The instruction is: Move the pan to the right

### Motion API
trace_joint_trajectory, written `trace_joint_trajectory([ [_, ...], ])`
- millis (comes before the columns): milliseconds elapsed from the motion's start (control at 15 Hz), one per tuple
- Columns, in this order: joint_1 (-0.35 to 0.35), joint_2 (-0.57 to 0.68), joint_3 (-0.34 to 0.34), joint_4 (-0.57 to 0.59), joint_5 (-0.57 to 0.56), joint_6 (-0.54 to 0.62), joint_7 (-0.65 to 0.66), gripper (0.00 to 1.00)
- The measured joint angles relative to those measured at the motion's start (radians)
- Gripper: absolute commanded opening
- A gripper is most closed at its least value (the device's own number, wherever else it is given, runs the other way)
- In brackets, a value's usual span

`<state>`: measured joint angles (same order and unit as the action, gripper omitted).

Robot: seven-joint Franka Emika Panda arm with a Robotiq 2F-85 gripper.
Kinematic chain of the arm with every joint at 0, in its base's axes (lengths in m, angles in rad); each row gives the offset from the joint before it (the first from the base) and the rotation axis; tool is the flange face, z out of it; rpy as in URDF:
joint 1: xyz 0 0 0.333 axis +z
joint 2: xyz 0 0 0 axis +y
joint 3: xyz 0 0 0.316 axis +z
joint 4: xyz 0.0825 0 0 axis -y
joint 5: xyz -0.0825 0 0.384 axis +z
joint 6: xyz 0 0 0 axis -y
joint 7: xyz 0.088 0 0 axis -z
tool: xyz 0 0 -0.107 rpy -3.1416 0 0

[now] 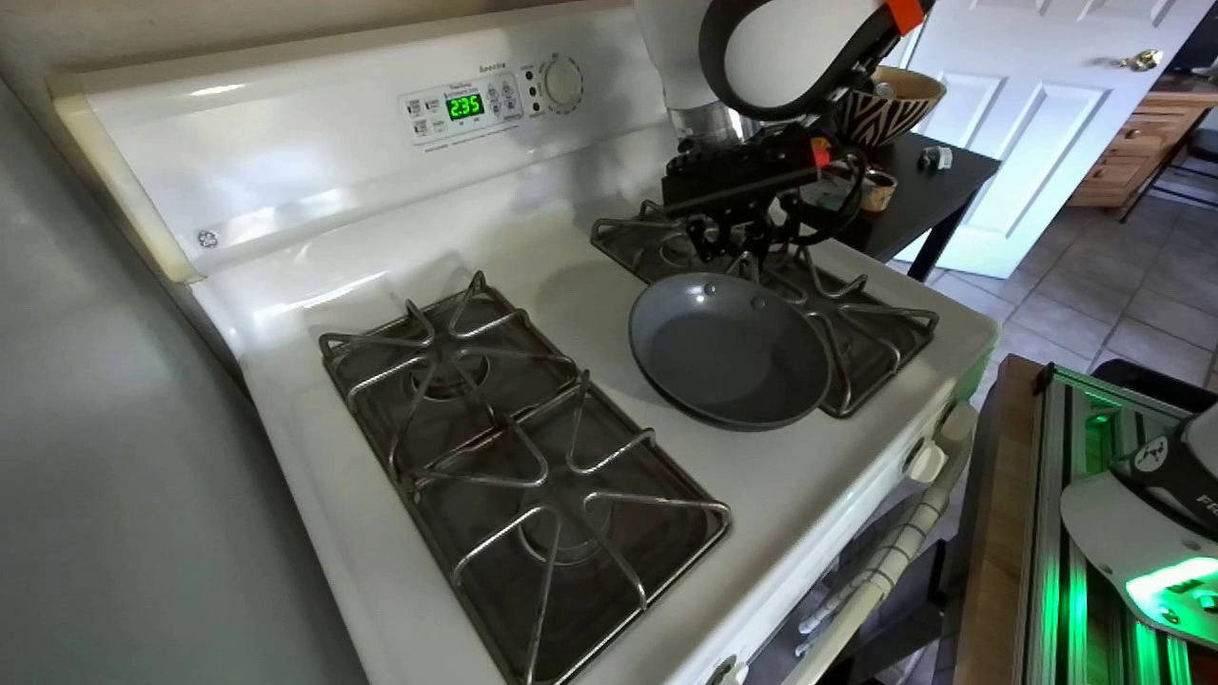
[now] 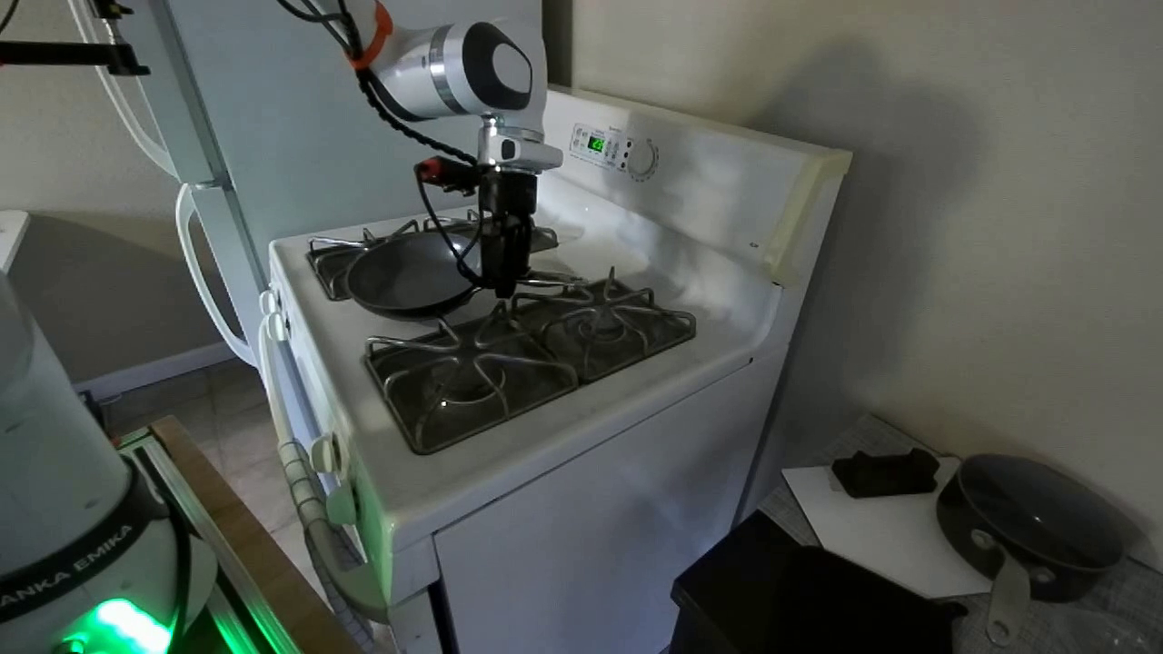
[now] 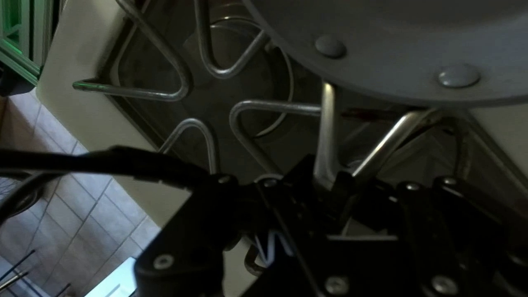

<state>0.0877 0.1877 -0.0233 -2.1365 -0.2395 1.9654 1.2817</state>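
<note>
The pan (image 1: 733,347) is round, shallow and dark grey. It appears raised over the white strip between the two grate pairs, and also shows in an exterior view (image 2: 409,272). In the wrist view its rim and rivets (image 3: 404,53) fill the upper right. The pan's handle (image 3: 328,132) has two metal prongs that meet between my fingers. My gripper (image 3: 344,185) appears shut on this handle; dark shade hides the exact contact. In both exterior views the gripper (image 1: 747,238) (image 2: 504,286) points down beside the pan's handle side, over the grates farther from the refrigerator.
Wire burner grates (image 1: 561,495) (image 2: 472,381) stand up from the white stove (image 1: 590,314). The stove's back panel (image 2: 690,173) rises behind. A bowl (image 1: 890,105) sits on a black side table. A saucepan (image 2: 1027,527) lies beside the stove. A refrigerator (image 2: 345,136) stands at its far side.
</note>
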Motion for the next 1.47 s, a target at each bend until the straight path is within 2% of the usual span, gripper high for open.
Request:
trace_joint_trajectory([
  [1467,-0.026,0.018,0.0,0.05,0.037,-0.018,-0.025,0.0],
])
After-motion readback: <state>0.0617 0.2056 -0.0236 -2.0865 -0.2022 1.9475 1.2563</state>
